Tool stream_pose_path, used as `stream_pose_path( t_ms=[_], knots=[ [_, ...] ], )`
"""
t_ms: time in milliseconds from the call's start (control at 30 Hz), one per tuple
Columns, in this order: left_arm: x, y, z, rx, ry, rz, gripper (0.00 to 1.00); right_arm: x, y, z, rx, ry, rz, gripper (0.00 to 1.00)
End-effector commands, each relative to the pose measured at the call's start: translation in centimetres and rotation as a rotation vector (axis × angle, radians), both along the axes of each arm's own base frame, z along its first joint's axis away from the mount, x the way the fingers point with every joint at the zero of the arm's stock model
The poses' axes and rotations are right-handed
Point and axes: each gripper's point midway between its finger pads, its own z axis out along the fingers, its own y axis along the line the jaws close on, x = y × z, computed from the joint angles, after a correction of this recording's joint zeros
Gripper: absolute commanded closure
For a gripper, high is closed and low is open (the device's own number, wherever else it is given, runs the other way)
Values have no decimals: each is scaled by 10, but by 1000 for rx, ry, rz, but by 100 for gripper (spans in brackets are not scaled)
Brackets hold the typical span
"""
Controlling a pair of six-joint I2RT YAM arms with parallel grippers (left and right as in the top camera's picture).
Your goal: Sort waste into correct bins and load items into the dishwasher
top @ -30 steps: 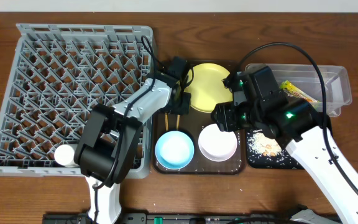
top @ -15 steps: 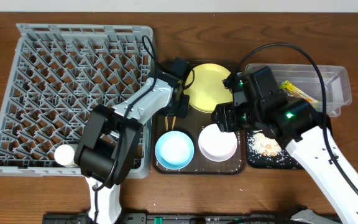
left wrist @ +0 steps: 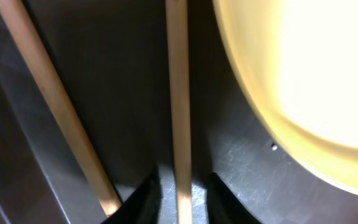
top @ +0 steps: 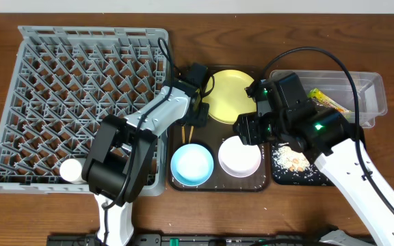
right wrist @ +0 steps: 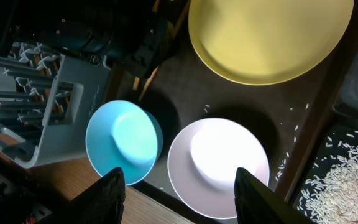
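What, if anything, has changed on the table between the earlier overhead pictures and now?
The near end of the right chopstick has shifted closer to the other chopstick. The left gripper stays open astride one of the chopsticks on the brown tray. The right gripper stays open above the white bowl. The yellow plate and the rack lie as before.
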Motion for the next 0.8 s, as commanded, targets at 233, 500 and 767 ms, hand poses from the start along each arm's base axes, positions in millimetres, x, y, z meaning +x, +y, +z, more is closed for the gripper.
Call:
stream_pose_path(
  t_ms=[233, 500, 767],
  knots=[
    [4, 13, 73, -15, -54, 39, 92, 5, -4, 9, 4, -24, -24, 46],
    [1, 33, 143, -30, -204, 75, 92, 5, -4, 9, 4, -24, -24, 45],
    [-10, 122, 156, 288, -232, 212, 92, 5, -4, 9, 4, -24, -24, 44]
  ],
)
